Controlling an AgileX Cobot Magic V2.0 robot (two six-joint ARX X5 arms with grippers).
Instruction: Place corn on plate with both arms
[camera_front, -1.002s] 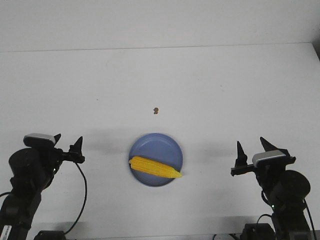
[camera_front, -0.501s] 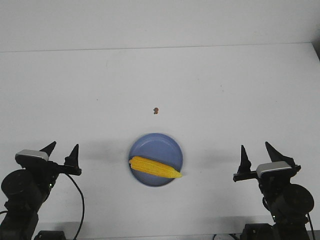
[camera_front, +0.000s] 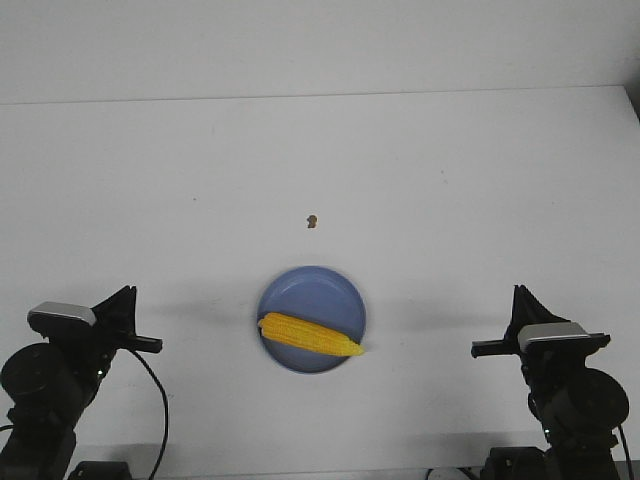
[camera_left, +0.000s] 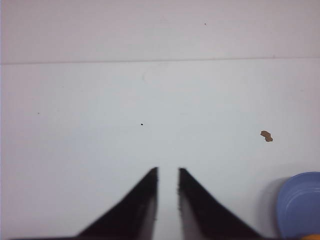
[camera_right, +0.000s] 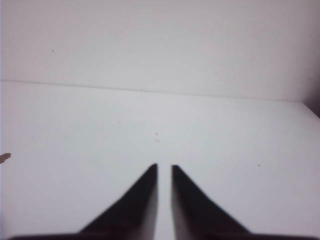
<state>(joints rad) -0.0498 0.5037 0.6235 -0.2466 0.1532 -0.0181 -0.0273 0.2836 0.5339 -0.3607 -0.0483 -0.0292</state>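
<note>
The yellow corn (camera_front: 310, 336) lies across the near half of the blue plate (camera_front: 312, 290), its pointed tip reaching the plate's right rim. My left gripper (camera_front: 127, 293) hovers at the table's near left, well apart from the plate. My right gripper (camera_front: 519, 293) sits at the near right, equally far off. In the left wrist view the left gripper (camera_left: 168, 170) has its fingers almost together with nothing between them, and the plate's edge (camera_left: 300, 200) shows at the side. The right gripper (camera_right: 164, 166) in the right wrist view stands the same way over bare table.
A tiny brown speck (camera_front: 312, 220) lies on the white table beyond the plate; it also shows as a brown speck (camera_left: 266, 135) in the left wrist view. The table's far edge (camera_front: 320, 95) meets a pale wall. Black cables hang by both arm bases.
Both arms have drawn back toward the near edge, and both grippers have closed from wide open to nearly together. The corn and plate have not moved.
</note>
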